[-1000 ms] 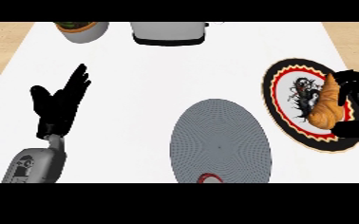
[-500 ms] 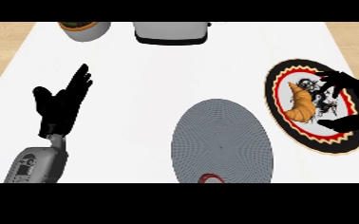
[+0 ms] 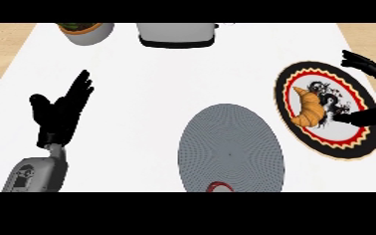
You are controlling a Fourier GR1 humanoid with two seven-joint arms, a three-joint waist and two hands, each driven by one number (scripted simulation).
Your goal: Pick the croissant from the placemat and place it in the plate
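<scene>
The croissant lies on the round patterned plate at the right of the frame, well apart from the grey placemat at lower centre of the white desk. The right robot hand is drawing away to the right of it, fingers spread at the upper right and a dark digit just beside its lower tip, having already let go of it; the left robot hand rests open at the left. The pastry is probably light, flaky and easily crushed, so its thick curved middle looked the best hold.
</scene>
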